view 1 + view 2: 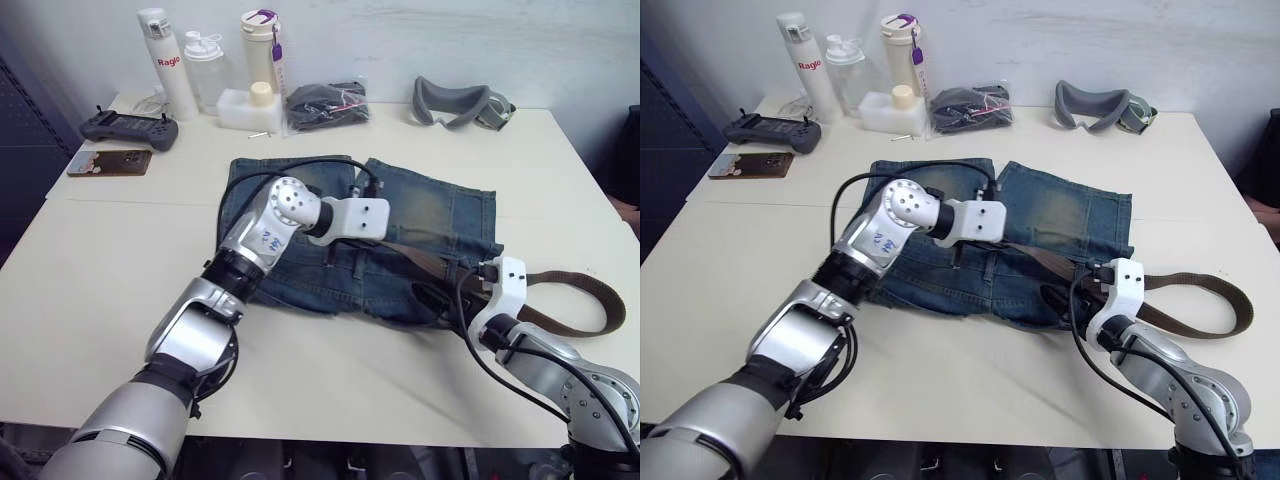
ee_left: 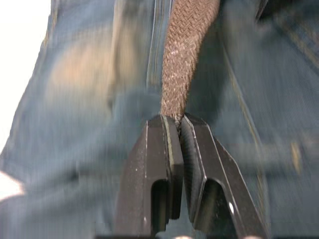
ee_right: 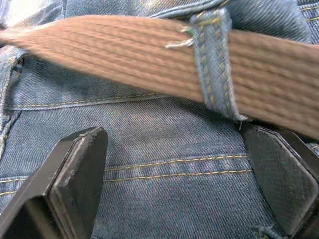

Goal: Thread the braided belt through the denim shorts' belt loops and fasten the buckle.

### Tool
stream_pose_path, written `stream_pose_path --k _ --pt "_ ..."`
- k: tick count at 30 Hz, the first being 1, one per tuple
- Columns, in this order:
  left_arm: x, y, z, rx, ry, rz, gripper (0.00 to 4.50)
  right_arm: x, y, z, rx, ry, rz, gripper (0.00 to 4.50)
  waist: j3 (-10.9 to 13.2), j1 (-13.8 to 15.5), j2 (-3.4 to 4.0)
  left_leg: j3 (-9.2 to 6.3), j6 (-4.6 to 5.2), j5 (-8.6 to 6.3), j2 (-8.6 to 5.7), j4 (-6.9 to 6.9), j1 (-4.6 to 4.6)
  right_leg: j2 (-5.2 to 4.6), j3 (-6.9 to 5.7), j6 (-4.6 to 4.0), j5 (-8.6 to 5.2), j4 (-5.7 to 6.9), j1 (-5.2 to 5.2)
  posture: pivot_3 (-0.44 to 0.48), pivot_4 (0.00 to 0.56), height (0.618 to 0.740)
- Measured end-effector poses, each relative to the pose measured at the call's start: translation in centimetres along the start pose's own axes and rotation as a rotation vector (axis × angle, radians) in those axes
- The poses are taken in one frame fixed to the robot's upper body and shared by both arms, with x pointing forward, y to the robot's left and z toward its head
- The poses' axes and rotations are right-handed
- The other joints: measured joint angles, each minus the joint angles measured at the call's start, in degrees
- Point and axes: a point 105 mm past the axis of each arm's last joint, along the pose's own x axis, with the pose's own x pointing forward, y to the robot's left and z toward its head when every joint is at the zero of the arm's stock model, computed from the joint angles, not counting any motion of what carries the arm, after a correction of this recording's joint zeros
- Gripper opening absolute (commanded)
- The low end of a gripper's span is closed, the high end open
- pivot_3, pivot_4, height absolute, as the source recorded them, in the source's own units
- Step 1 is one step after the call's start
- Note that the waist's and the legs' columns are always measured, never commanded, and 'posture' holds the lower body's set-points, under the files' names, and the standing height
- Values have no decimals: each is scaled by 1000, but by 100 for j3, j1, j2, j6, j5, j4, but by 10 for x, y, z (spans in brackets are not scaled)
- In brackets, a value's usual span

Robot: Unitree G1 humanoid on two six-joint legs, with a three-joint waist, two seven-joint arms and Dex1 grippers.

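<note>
- The blue denim shorts [image 1: 400,240], with a faded tan patch on each leg, lie flat in the middle of the pale table [image 1: 100,260], waistband toward the robot.
- The dark-brown braided belt [image 1: 585,290] runs along the waistband from the middle of the shorts out past their right edge, where it curves in a loose loop on the bare table.
- In the right wrist view the belt passes under one narrow blue denim belt loop [image 3: 215,64] with yellow stitching (the strap lies across the waistband on both sides of it).
- The left gripper [image 2: 177,122] sits over the middle of the waistband; its two black fingers are pressed together on the end of the belt, the woven strap emerging from between the tips.
- The right gripper [image 3: 184,179] hovers at the right part of the waistband, just beside the threaded loop; its fingers [image 3: 79,174] are spread wide with only denim between them, and it holds nothing.
- One right finger pad lies close under the loop; whether it touches cannot be told.
</note>
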Motion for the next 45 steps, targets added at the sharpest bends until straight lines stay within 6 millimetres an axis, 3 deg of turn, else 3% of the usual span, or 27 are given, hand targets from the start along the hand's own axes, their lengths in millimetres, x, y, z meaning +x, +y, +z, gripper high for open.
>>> stream_pose_path --k 4,8,14,18,19,22,25,27,29,33,36,39,43,45 --pt "-6 -15 -4 -82 20 -22 50 2 -2 1 -8 5 -7 4500 -7 3 -12 -1 -2 1 0 0 0 -2 0 0 1 -1 2 0 150 683" --pt "-17 -19 7 -122 11 -50 50 2 -1 1 -18 13 0 4500 -9 1 -13 -2 -4 2 0 0 3 -2 0 -1 1 -2 3 0 150 683" --pt "-21 -34 2 -220 3 -94 2567 0 -4 2 -68 41 12 4500 -11 7 -8 -3 -5 3 0 -2 4 -2 0 -1 1 -2 4 0 150 683" --pt "-33 -39 -2 -318 -20 -120 4335 -9 -8 6 -193 78 43 4500 -1 76 9 -3 -4 2 -5 -2 -4 -7 0 0 1 -6 -1 0 150 683" --pt "-38 -38 -2 -330 -26 -115 4472 -13 -10 6 -230 92 54 4500 1 95 11 -4 -3 2 -4 -3 -6 -6 -1 0 1 -7 -2 0 150 683" --pt "-54 -33 -4 -409 -79 -98 4472 -28 -10 13 -373 137 127 4500 16 126 36 -1 -1 3 -6 -3 -9 -5 0 1 2 -7 -8 0 150 683" --pt "-70 -24 0 -496 -187 -63 4472 -43 8 38 -569 114 246 4500 21 107 44 -2 0 7 -4 -5 -5 -2 -1 0 1 -1 -9 0 150 683" --pt "-77 -20 0 -506 -220 -26 4472 -45 14 44 -735 140 265 4500 21 88 44 -2 -3 9 -4 -9 -1 -1 -1 0 1 0 -8 0 150 683" --pt "-82 -25 -7 -531 -230 -8 4472 -42 15 37 -867 193 283 4500 22 64 42 -3 -7 11 -2 -13 1 0 -1 -2 0 -3 -8 0 150 683" --pt "-79 -47 -27 -635 -220 -21 4472 -34 14 -1 -939 342 364 4500 24 62 44 -1 -11 13 -3 -13 -9 -2 -1 -2 0 -4 -15 0 150 683" --pt "-77 -54 -31 -659 -217 -9 4500 -29 3 0 -975 360 316 3717 24 81 43 -2 -11 14 -4 -7 -7 -5 -1 0 1 -4 -11 0 150 683" --pt "-78 -56 -31 -665 -214 16 4500 -25 -20 7 -1019 371 238 2277 24 125 43 -1 -12 13 -6 -8 -6 -8 -1 1 2 -6 -10 0 150 683" --pt "-77 -60 -37 -694 -206 29 4500 -38 -37 9 -1148 438 261 231 24 154 43 -3 -12 13 -6 -11 -6 -7 -5 0 1 -9 -9 0 150 683" --pt "-76 -62 -39 -702 -205 33 4500 -44 -53 16 -1231 464 244 28 24 163 43 -2 -11 13 -10 -8 -6 -10 -5 2 2 -9 -4 0 150 683"
